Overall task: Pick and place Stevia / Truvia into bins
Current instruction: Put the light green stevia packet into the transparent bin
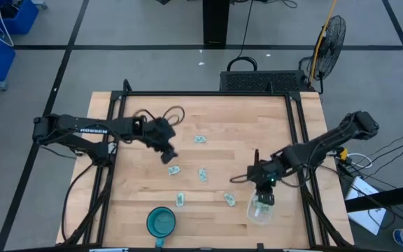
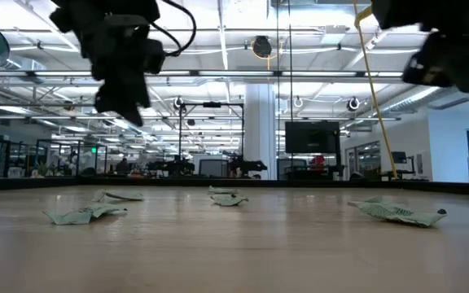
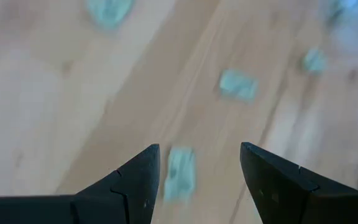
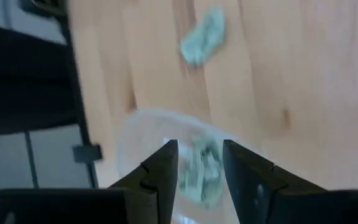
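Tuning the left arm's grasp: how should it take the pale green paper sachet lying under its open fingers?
Probably straight down from above, pinching the pale green paper sachet across its short width; it lies flat on the wooden table, lengthwise between the open left gripper fingers.

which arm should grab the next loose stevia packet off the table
Left, probably. The left gripper is open over a loose sachet. The right gripper is over the clear tub, a sachet showing between its fingers.

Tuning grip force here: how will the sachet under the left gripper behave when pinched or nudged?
The sachet looks thin and crumpled, so probably floppy and light. Lying flat on the table, it may slide when nudged. The left gripper is open above it.
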`<action>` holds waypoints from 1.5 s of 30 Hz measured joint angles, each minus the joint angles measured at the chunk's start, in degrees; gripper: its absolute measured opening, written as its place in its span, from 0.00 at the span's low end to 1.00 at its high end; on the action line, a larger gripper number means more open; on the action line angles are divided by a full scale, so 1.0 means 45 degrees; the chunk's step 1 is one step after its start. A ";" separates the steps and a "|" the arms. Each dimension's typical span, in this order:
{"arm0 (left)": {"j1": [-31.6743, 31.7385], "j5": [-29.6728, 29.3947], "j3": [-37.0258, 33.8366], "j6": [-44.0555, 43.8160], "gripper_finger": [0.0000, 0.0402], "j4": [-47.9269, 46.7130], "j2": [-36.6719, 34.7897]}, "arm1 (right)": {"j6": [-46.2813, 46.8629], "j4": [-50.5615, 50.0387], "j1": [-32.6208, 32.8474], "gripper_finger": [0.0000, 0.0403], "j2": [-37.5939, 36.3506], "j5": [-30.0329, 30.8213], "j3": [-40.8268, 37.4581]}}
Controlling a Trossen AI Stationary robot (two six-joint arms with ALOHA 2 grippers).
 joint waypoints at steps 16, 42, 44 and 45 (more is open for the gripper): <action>-0.1989 -0.1627 -0.2156 -0.1394 0.57 0.0927 0.0437 | -0.3721 0.5210 -0.2597 0.30 -0.0135 0.2725 0.0010; -0.3057 -0.2131 -0.5780 -0.0378 0.57 0.7084 0.0684 | -0.3727 0.5684 -0.3203 0.30 -0.0135 0.2671 0.0010; -0.3152 -0.2191 -0.5780 -0.0371 0.57 0.7070 0.0689 | -0.3730 0.5684 -0.3203 0.30 -0.0135 0.2671 0.0010; -0.3204 -0.2220 -0.5780 -0.0370 0.57 0.7087 0.0701 | -0.3730 0.5681 -0.3208 0.30 -0.0135 0.2672 0.0010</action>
